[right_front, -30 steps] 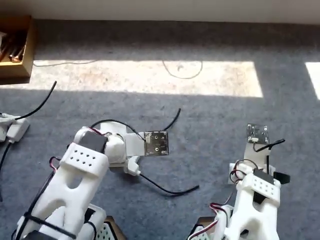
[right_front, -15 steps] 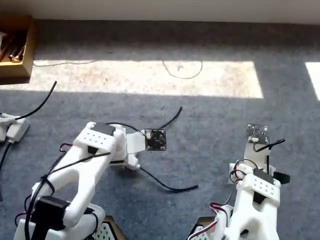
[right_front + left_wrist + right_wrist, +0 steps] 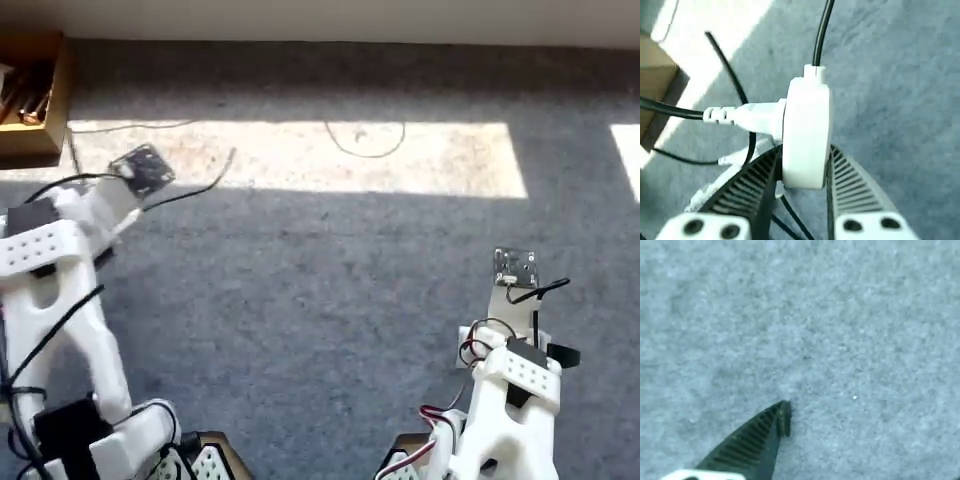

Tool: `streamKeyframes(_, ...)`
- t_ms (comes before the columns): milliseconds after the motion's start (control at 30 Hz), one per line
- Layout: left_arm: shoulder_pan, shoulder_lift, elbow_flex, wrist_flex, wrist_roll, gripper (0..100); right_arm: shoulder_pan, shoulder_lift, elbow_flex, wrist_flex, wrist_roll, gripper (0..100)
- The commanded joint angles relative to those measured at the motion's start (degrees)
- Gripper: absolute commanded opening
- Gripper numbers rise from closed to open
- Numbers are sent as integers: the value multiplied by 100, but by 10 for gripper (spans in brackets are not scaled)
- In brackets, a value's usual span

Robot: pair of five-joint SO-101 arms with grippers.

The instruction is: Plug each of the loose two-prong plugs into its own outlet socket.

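Left wrist view
Left hand [image 3: 805, 175]: narrow, clamped on the white outlet socket [image 3: 807, 125], dark ribbed fingers [image 3: 752, 187] pressed to its two flat sides.
Outlet socket: held on end between the fingers, with a black cord [image 3: 821, 30] leaving the end away from the hand.
Plug [image 3: 747, 114]: white, seated in one side face of the socket, prongs hidden; black cable [image 3: 670, 111] running from it toward the wooden box [image 3: 655, 85].
White piece [image 3: 735, 159]: beneath the plug, mostly hidden, kind not to be told.
Tabletop [image 3: 900, 75]: grey, carpet-like, behind the socket.

Right wrist view
Right hand [image 3: 782, 417]: over grey tabletop; wide or narrow cannot be told.

High view
Left arm [image 3: 45, 270]: at the far left, wrist just beside the wooden box.
Trailing lead [image 3: 195, 188]: black, running right from that wrist to the near edge of the sunlit band [image 3: 300, 155]; cord or cable cannot be told.
Right arm [image 3: 510, 400]: at the near right, well apart from the left arm.
Wire loop [image 3: 365, 140]: thin, lying on the sunlit band, far centre.
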State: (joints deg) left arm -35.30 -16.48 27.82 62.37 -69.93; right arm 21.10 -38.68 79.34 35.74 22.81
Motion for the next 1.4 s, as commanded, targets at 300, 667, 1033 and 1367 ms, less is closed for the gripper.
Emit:
streamKeyframes(300,-2554,655,655,-1758,-712,4,-13,-40,13,-127,-18,529)
streamKeyframes(667,-2686,989,637,-2004,-721,128,-13,-40,13,-127,-18,529)
streamKeyframes(1033,-2800,-453,655,-1248,70,184,-13,-40,13,-119,-26,529)
streamKeyframes(1367,-2202,-2062,365,-53,2127,185,-910,-127,-259,576,-26,529)
